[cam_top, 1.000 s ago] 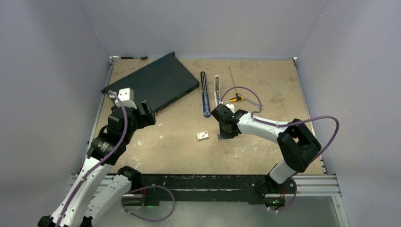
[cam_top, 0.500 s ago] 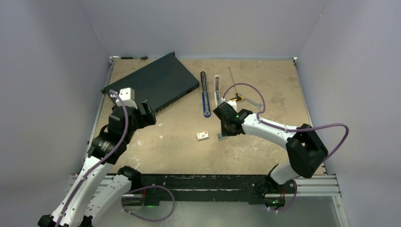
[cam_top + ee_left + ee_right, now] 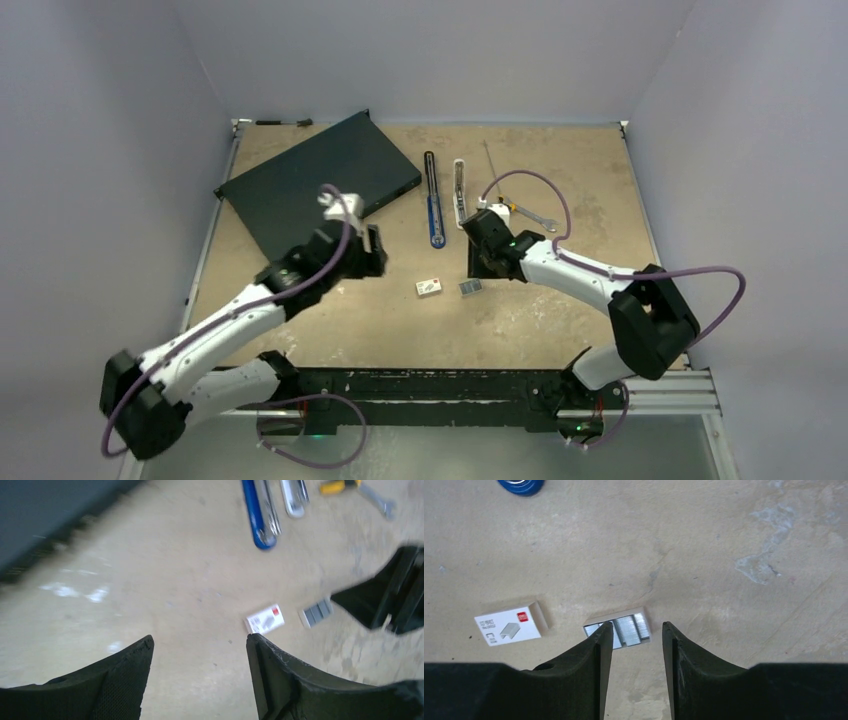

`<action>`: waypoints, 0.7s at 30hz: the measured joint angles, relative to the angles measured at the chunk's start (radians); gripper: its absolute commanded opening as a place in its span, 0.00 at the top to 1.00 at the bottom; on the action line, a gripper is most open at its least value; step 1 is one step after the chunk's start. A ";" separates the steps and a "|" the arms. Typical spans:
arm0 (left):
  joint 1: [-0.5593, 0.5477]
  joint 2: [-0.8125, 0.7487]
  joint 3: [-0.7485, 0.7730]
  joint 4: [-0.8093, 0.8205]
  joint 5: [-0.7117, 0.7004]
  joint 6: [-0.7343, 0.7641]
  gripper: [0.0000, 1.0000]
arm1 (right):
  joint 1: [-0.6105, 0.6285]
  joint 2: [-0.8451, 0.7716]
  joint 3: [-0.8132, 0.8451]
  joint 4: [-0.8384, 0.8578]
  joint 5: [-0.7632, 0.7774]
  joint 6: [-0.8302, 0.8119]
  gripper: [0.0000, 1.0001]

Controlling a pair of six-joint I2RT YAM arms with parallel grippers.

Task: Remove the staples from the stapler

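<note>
Right wrist view, staples (image 3: 628,629) seemingly in a tray (image 3: 594,620), right hand (image 3: 637,628) parted.

Staples (image 3: 470,287) on table (image 3: 585,150), just right of box (image 3: 429,288), apart. Stapler (image 3: 432,205) lies behind both. Wrench (image 3: 525,213) is right of stapler. Case (image 3: 320,180) sits at far left.

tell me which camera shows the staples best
The right wrist view: the staples lie close and sharp, individual strips visible. The left wrist view shows them small and blurred; the top view shows only a tiny grey patch.
</note>
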 measured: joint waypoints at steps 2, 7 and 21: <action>-0.150 0.106 -0.005 0.045 -0.039 -0.033 0.32 | -0.028 -0.018 -0.027 0.018 -0.010 -0.004 0.64; -0.325 0.317 -0.012 0.162 -0.077 -0.123 0.32 | -0.103 -0.055 -0.060 0.032 -0.035 -0.029 0.68; -0.326 0.321 -0.074 0.278 -0.163 -0.253 0.30 | -0.124 0.003 -0.077 0.070 -0.161 -0.115 0.72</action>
